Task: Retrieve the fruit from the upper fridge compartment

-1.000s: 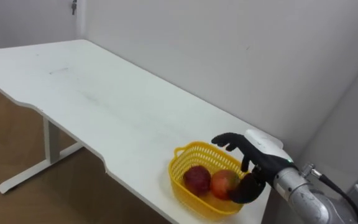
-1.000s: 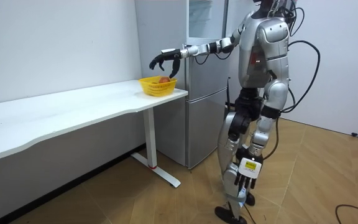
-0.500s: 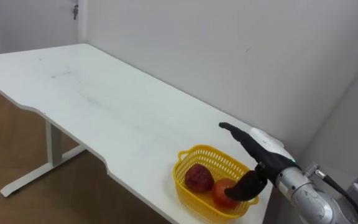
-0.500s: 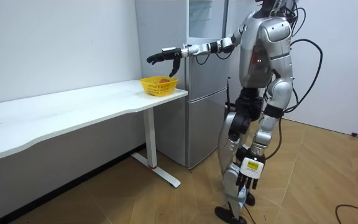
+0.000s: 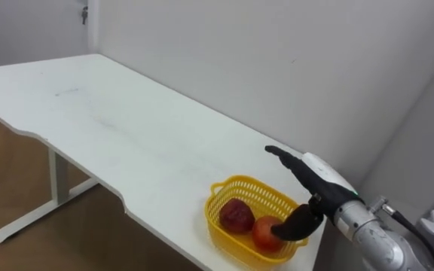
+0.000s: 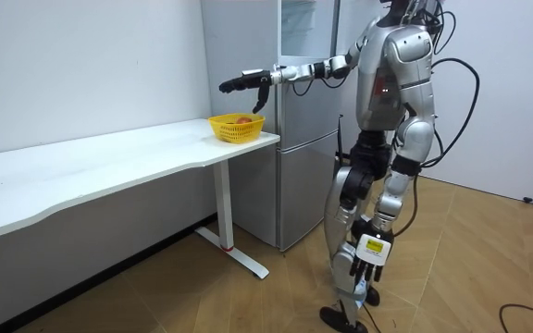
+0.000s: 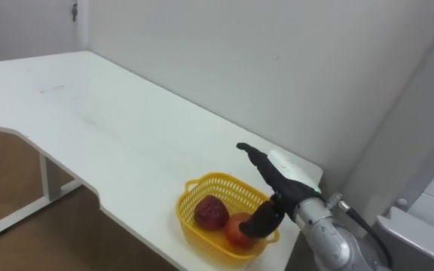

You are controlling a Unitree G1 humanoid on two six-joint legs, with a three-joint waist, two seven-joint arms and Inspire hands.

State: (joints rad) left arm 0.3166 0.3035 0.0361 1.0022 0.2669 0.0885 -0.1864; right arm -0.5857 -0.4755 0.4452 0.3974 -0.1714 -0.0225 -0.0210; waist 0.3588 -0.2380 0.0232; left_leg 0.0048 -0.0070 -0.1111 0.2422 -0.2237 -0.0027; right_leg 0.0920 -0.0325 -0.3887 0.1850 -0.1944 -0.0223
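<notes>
Seemingly the delivery's done — the right hand (image 5: 313, 188) hovers flat-fingered and empty at three o'clock of the yellow basket (image 5: 228, 239), with the red fruit (image 5: 236, 215) and orange fruit (image 5: 266, 232) inside, on the surface (image 5: 126, 128) end nearest the fridge (image 6: 303, 139).

— What changed with the right hand (image 5: 316, 181)?
— Its fingers, curled a second ago, are straight now, and it has lifted above the yellow basket (image 5: 230, 241), at its three o'clock.
</notes>
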